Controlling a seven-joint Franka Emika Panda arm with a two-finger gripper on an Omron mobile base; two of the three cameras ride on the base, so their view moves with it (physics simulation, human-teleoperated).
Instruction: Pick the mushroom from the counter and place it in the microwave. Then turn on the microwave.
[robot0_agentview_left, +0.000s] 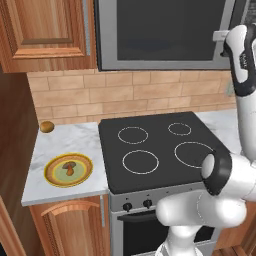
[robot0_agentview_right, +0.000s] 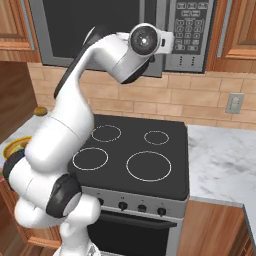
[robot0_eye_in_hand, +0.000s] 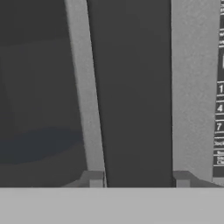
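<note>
My claw (robot0_eye_in_hand: 138, 180): raised to the microwave's front; in my hand view its two tips stand either side of the black vertical handle (robot0_eye_in_hand: 135, 92), one at each edge. I cannot tell whether they press on it or stand just clear.
Microwave (robot0_agentview_left: 165, 35): mounted on the wall above the stovetop, dark glass door slightly ajar, silver frame around it.
Keypad (robot0_agentview_right: 189, 30): right of the door; in my hand view its number keys run along the right edge.
Mushroom (robot0_agentview_left: 69, 167): lying in the middle of the plate, brown cap and paler stem, well apart from my claw.
Plate (robot0_agentview_left: 55, 177): yellow rim, greenish centre, sitting on the counter left of the stovetop, near the front edge.
Counter (robot0_agentview_left: 75, 142): white marble over a wooden cabinet.
Golden-brown ball (robot0_agentview_left: 47, 127): at the back left corner of the counter, against the brick wall.
Stovetop (robot0_agentview_left: 155, 145): black, four white rings, bare.
</note>
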